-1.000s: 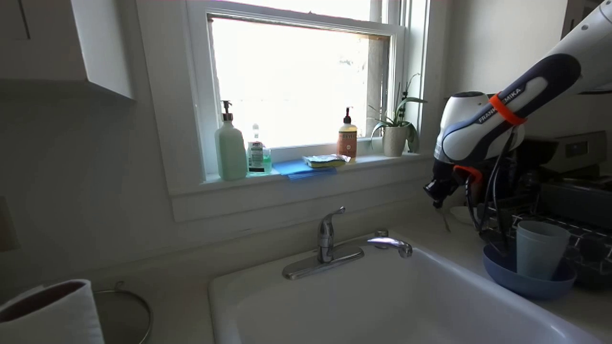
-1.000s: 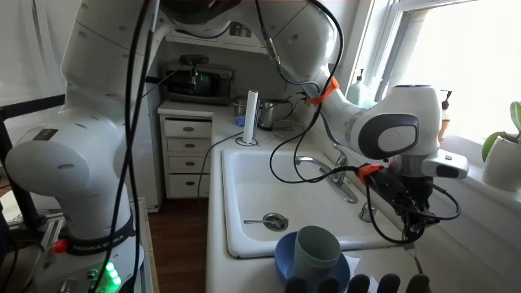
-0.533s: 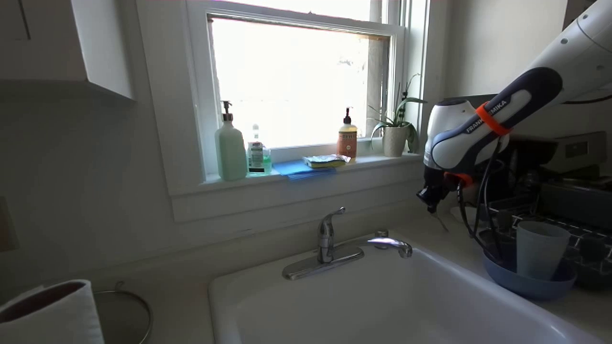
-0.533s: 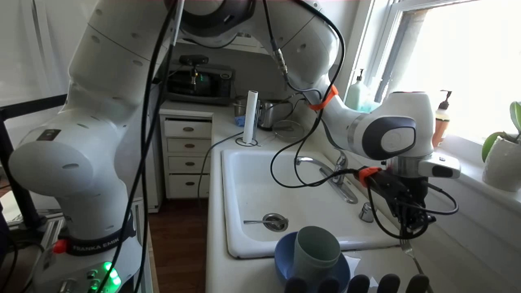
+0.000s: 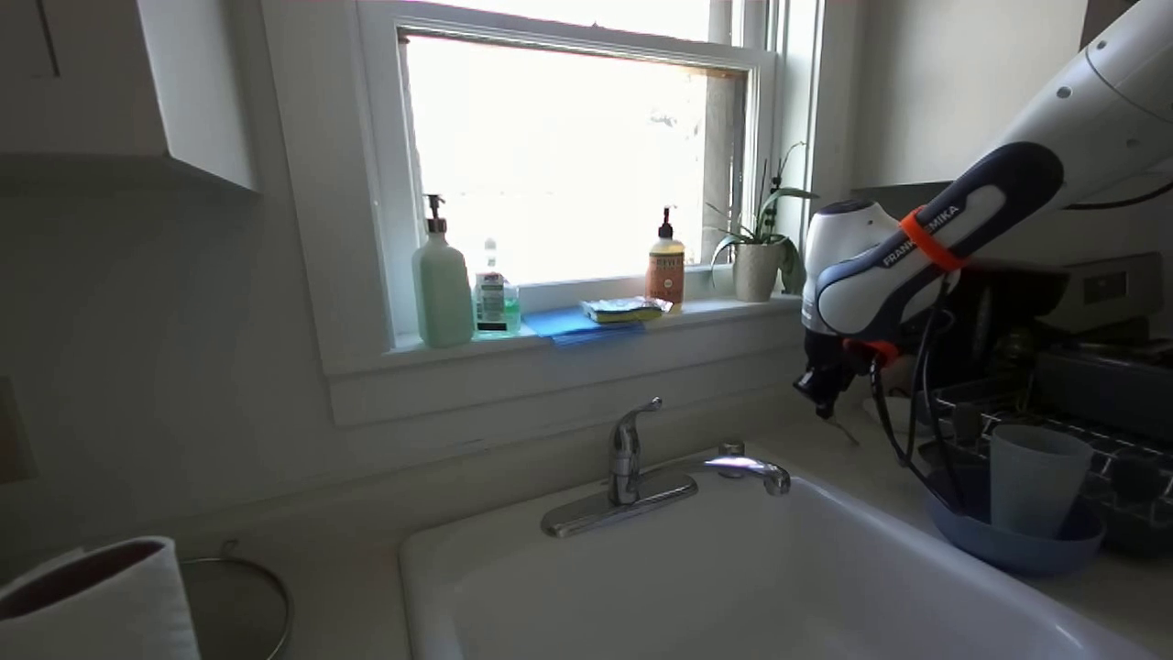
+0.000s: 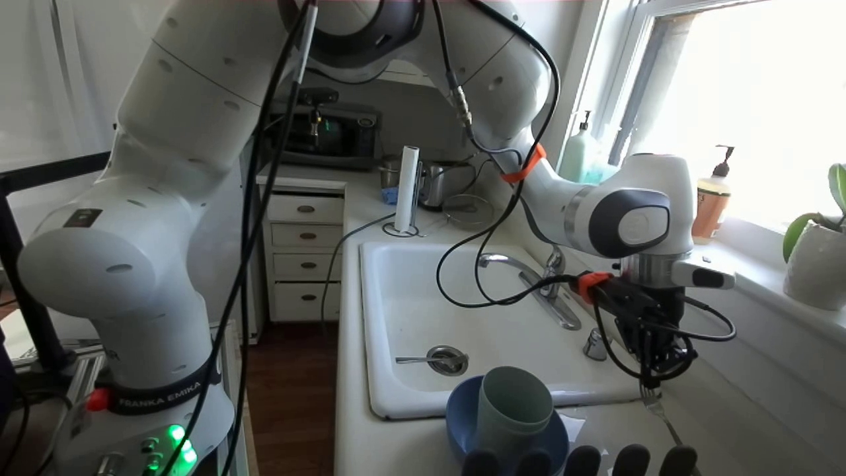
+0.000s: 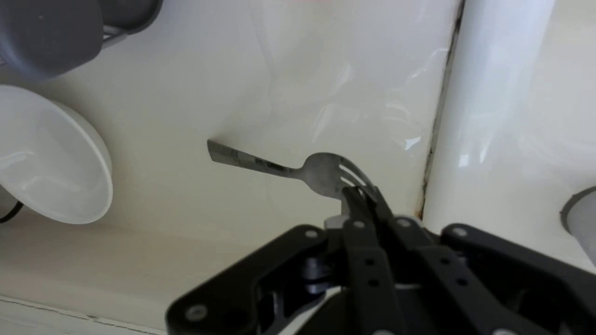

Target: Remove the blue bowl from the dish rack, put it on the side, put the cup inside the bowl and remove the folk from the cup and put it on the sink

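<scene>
"FRANKA EMIKA" stands on the black collar [image 6: 162, 397] of the robot base [image 6: 127, 426]; the forearm [image 5: 985, 194] reads "FRANK" and "MIKA" either side of an orange band [image 5: 931, 240]. The amber bottle [image 5: 665, 270] faintly shows "MEYER"; print on the clear bottle [image 5: 492, 307] is illegible.

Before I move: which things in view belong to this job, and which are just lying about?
Job:
blue bowl
cup, inside it
fork, tines in the jaws
sink
dish rack

Lying about:
white bowl
sponge
potted plant
orange-labelled soap bottle
green pump bottle
paper towel roll
loose utensil in the sink, apparently spare
</scene>
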